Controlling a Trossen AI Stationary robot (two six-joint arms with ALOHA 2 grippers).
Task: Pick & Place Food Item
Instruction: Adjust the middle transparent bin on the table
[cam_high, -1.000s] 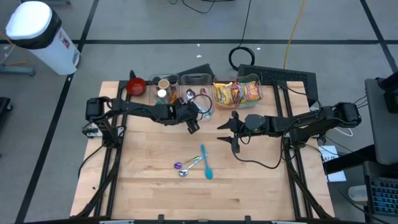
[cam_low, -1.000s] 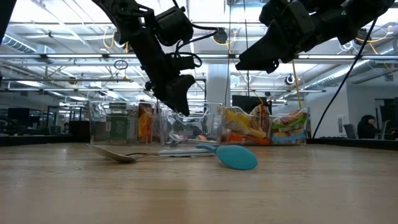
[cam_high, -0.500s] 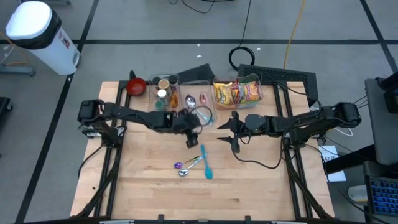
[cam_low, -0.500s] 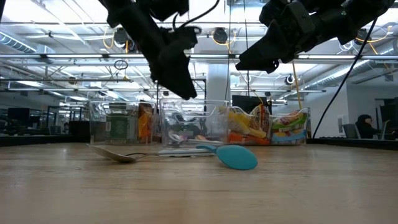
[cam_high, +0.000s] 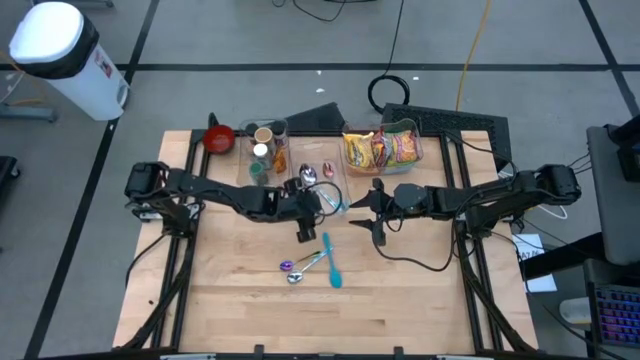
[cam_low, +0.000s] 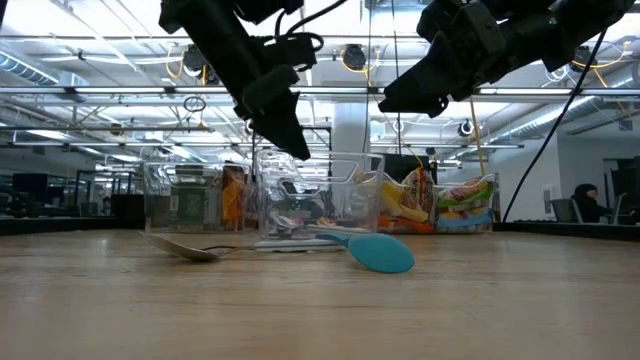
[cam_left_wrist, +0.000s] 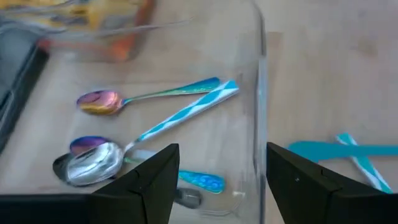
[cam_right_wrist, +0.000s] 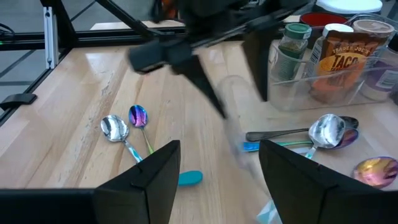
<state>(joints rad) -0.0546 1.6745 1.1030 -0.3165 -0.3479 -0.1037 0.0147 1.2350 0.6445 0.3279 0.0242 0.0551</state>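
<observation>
- Left gripper (cam_left_wrist: 221, 163): fingers spread, nothing pinched. It hangs over the near end of the clear spoon tray (cam_high: 322, 186), and one thin tray wall (cam_left_wrist: 260, 93) runs up between my two fingers. I cannot tell whether either finger touches the wall.
- Spoons (cam_left_wrist: 149, 96) lie inside that tray. It sits askew from the row of bins along the far edge.
- Right gripper (cam_right_wrist: 217, 163): fingers spread, empty, hovering above bare table at centre-right, just near of the snack bin (cam_high: 418, 150).
- Food: the snack packets (cam_high: 382, 148) lie in that far bin, right of centre. The jars (cam_high: 260, 152) stand in the bin to the left. Neither gripper has any of them.
- Loose on the near table are a blue spoon (cam_high: 331, 265) and two metal spoons (cam_high: 295, 270).
- Judgement: no pick made and nothing placed, so the whole pick and place is left.
</observation>
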